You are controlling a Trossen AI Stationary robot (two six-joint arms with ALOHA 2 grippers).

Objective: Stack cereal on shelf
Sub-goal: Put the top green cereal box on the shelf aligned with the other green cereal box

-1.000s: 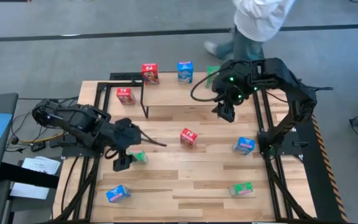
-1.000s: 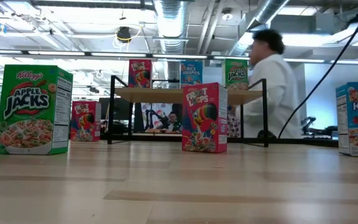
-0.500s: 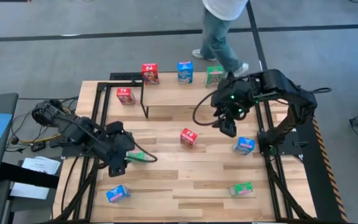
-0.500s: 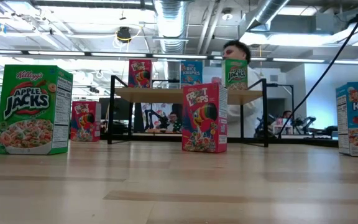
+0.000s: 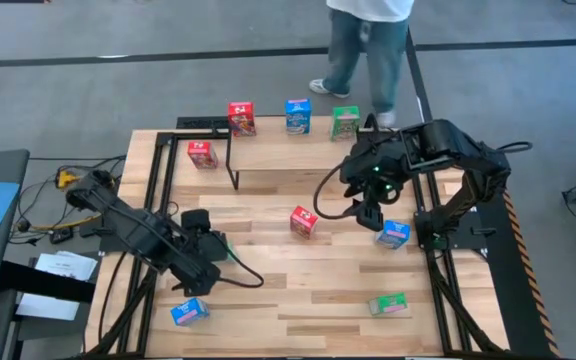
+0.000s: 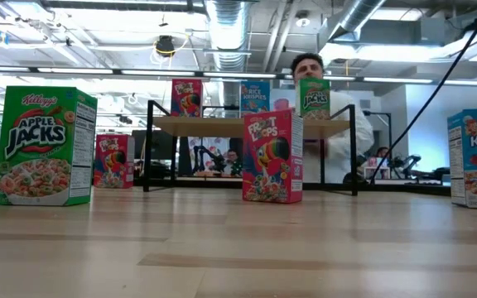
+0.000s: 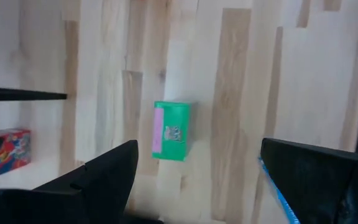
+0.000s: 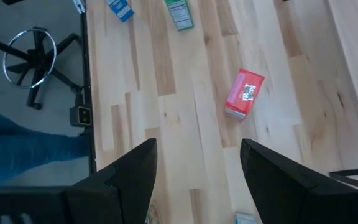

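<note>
1. High view: left tool [image 5: 200, 268], fingers spread and empty, hovers over the worktop [image 5: 298, 270] well in front of the shelf [image 5: 278, 155];
2. red, blue, green cereal boxes [image 5: 294, 116] stand on the shelf;
3. right tool [image 5: 366, 216], spread and empty, hangs just before the shelf's right end.

I'm seeing 3 boxes standing along the shelf [image 5: 288, 152] at the far end of the table [image 5: 308, 300], with a 4th box [image 5: 202, 154] on the table beside its left end. A 5th [image 5: 304, 222] is sitting mid-table (others are lying scattered nearer me).
</note>
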